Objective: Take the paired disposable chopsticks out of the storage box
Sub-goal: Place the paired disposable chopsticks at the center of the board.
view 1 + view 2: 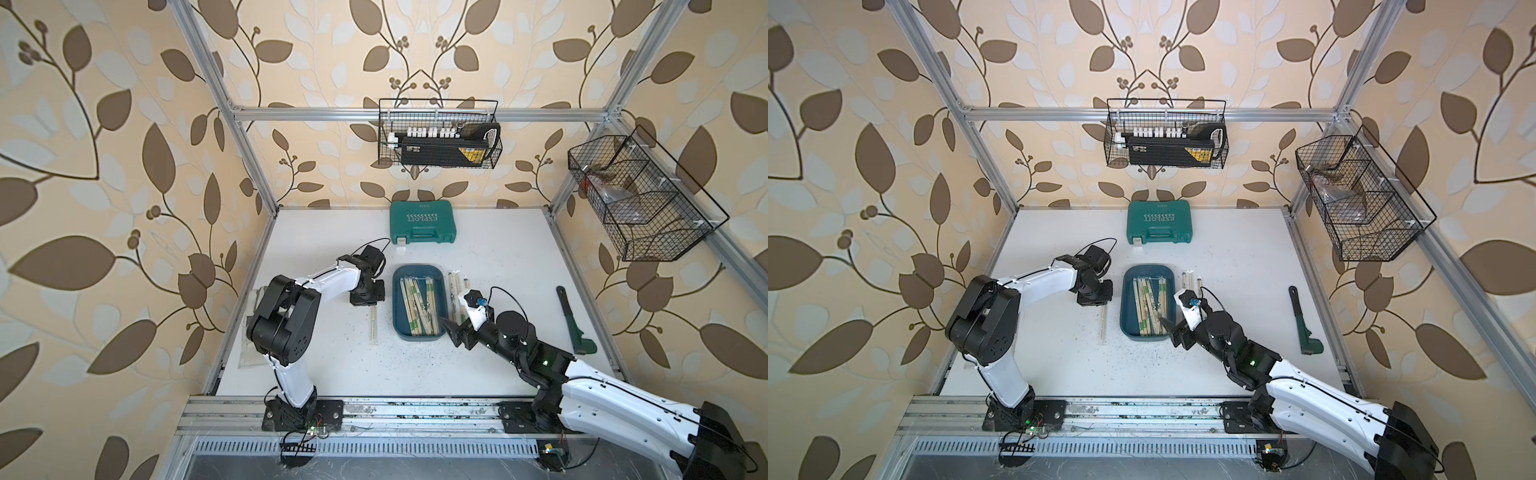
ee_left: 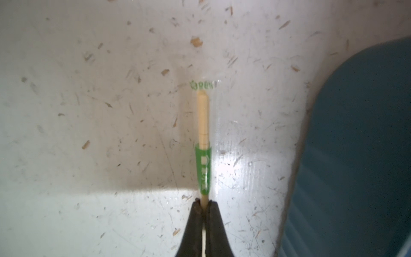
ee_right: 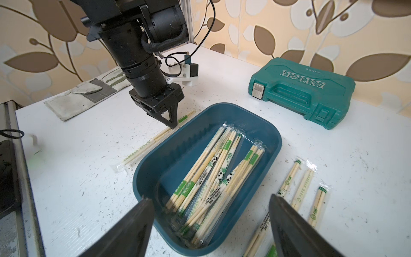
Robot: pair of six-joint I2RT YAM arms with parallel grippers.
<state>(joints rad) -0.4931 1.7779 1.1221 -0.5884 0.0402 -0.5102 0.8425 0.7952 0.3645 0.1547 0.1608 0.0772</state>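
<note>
The storage box is a dark teal tray at mid-table, seen in both top views and in the right wrist view. Several paired disposable chopsticks lie lengthwise inside it. A few more wrapped pairs rest on the table right of the box. My left gripper is shut on one pair that stretches along the table left of the box. My right gripper is open above the box's near end, holding nothing.
A green tool case sits at the back of the table. A green-handled wrench lies at the right. A grey glove lies by the left edge. Black wire baskets hang on the frame.
</note>
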